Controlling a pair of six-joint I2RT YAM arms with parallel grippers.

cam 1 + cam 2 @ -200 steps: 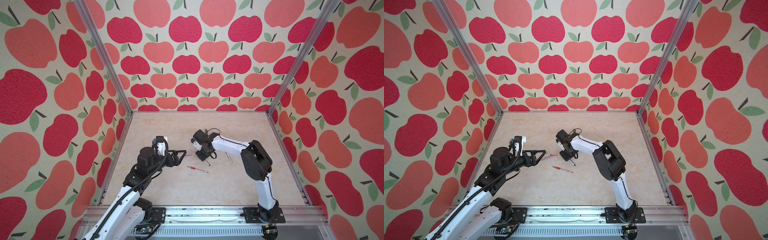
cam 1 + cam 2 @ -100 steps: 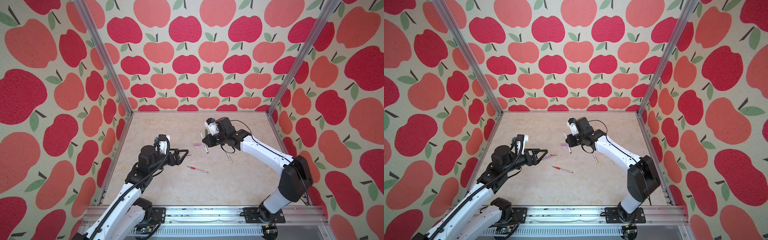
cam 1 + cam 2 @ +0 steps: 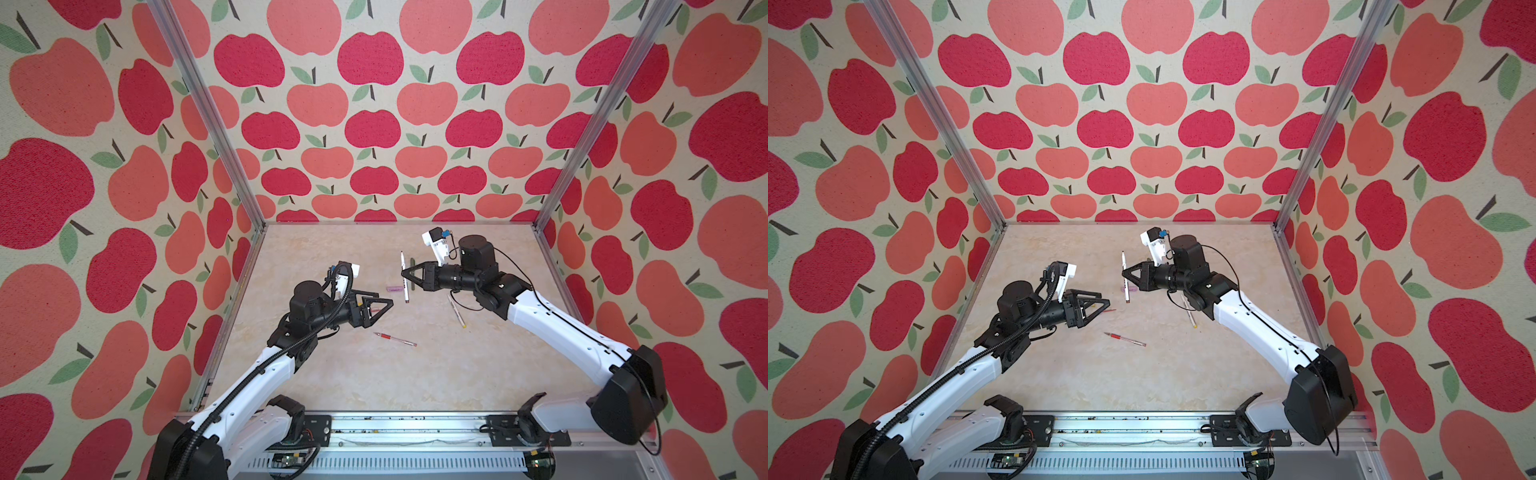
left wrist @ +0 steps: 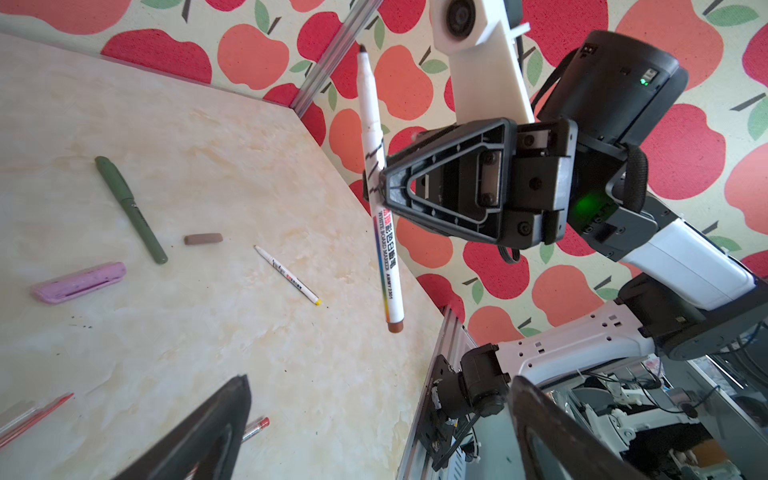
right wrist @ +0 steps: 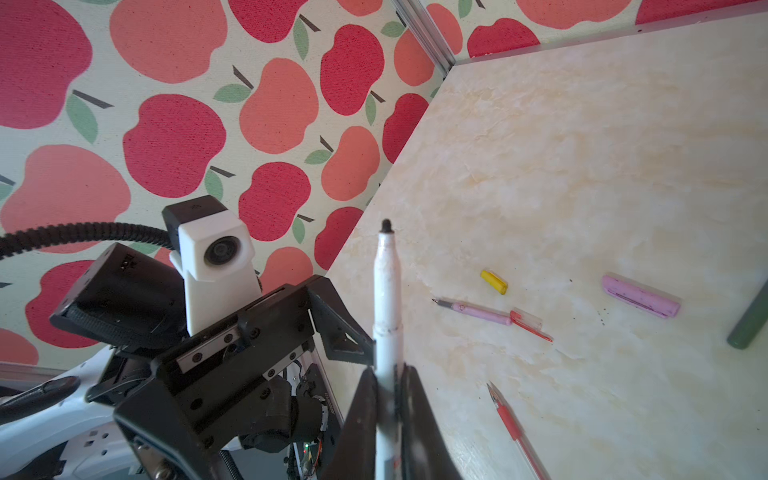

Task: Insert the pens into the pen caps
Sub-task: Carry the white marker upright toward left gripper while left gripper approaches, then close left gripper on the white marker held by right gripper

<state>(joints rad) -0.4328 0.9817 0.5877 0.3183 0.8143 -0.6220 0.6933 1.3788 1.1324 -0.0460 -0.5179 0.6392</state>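
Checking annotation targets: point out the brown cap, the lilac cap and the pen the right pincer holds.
brown cap (image 4: 203,239), left wrist view, middle of its body.
lilac cap (image 4: 79,282), left wrist view, middle of its side.
white-and-brown pen (image 4: 385,253), left wrist view, printed part of barrel.

Both top views sit high behind the near edge of the beige marbled tabletop (image 3: 374,382) (image 3: 1100,382), tilted down toward the far edge and the apple-print back wall (image 3: 374,124). They are wide and take in the whole cell, with almost the same framing and a slight sideways offset.

Left wrist view: close and low, looking past the left gripper (image 4: 374,419) toward the far right corner and the right gripper (image 4: 384,187).

Right wrist view: close, looking past the right gripper toward the far left corner.

The wrist views face each other. Both show the lilac plastic pen cap (image 4: 79,282) (image 5: 642,296), the dark green stick pen (image 4: 131,208) (image 5: 748,328) and the white marker pen with brown end (image 4: 380,232) (image 5: 386,291).
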